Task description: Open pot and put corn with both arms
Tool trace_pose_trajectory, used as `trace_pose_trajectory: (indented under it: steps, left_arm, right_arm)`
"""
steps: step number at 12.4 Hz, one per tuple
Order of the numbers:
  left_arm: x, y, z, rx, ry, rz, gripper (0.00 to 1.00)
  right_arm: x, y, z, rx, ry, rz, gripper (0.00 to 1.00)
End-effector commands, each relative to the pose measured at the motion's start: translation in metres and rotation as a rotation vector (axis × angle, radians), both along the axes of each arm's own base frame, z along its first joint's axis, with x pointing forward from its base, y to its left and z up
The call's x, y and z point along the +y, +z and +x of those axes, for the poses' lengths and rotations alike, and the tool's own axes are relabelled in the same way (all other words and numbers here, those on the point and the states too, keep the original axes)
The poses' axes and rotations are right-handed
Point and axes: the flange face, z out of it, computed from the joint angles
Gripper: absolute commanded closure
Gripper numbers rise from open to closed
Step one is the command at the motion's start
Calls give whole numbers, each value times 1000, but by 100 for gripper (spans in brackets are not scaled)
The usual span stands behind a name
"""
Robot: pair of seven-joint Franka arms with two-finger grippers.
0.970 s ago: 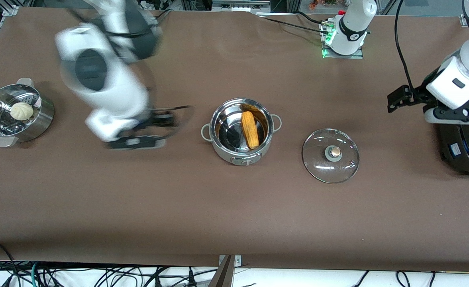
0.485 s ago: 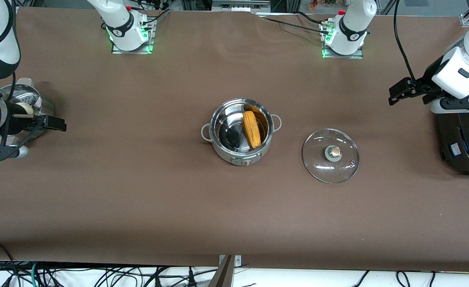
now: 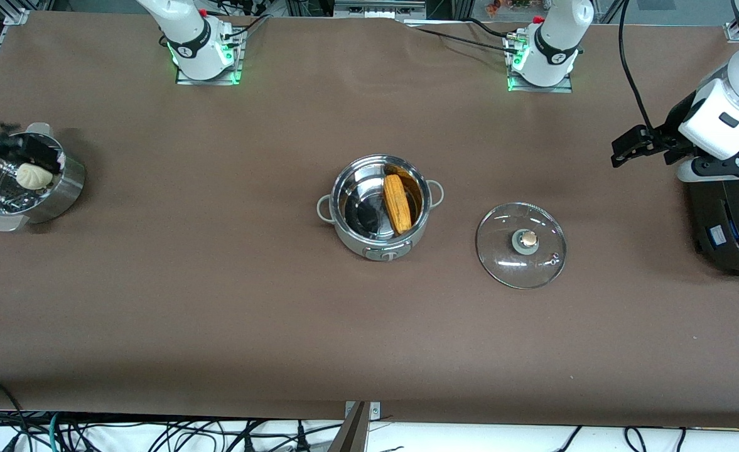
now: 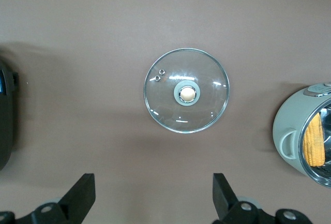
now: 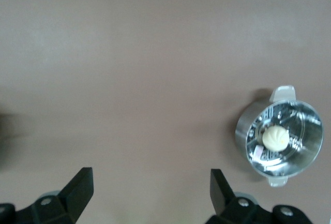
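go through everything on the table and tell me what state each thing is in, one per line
pot: open, lid off, upright.
corn: inside the pot, leaning on its wall.
glass lid: flat on the table beside the pot, knob up.
steamer basket: upright, holding a white bun.
rice cooker: only partly in view at the left arm's end.
left gripper: open, empty, high above the table beside the rice cooker.
right gripper: open, empty, by the steamer basket.

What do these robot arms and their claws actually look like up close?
Both arms are glossy white with black joint bands. The right arm's base and the left arm's base glow green at the mount, with black cables trailing off. The left gripper and right gripper are matte black, each with two wedge-shaped fingers and small silver screws.
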Motion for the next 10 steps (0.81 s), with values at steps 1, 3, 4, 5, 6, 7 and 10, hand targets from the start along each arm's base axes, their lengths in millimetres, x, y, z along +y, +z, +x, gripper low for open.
trace_pose_trajectory:
  steps: [1, 3, 4, 5, 6, 7, 10]
  left_arm:
    - [-2, 2, -2, -15, 0, 23, 0]
    - [-5, 6, -2, -24, -5, 24, 0]
    - [-8, 6, -2, -24, -9, 23, 0]
    - [-8, 6, -1, -24, -9, 23, 0]
    - [-8, 5, -1, -23, -11, 23, 0]
    - [-8, 5, -1, -23, -12, 23, 0]
    - [-8, 4, 0, -21, -12, 23, 0]
  right_arm:
    - [-18, -22, -20, 2, -6, 52, 0]
    - [-34, -29, -15, 2, 82, 58, 0]
    - [-35, -34, -10, 11, 88, 58, 0]
    - [-39, -39, -2, 18, 86, 60, 0]
    - [-40, -35, 4, 11, 86, 55, 0]
    - [-40, -39, 8, 16, 86, 55, 0]
    - [-40, -38, 10, 6, 85, 54, 0]
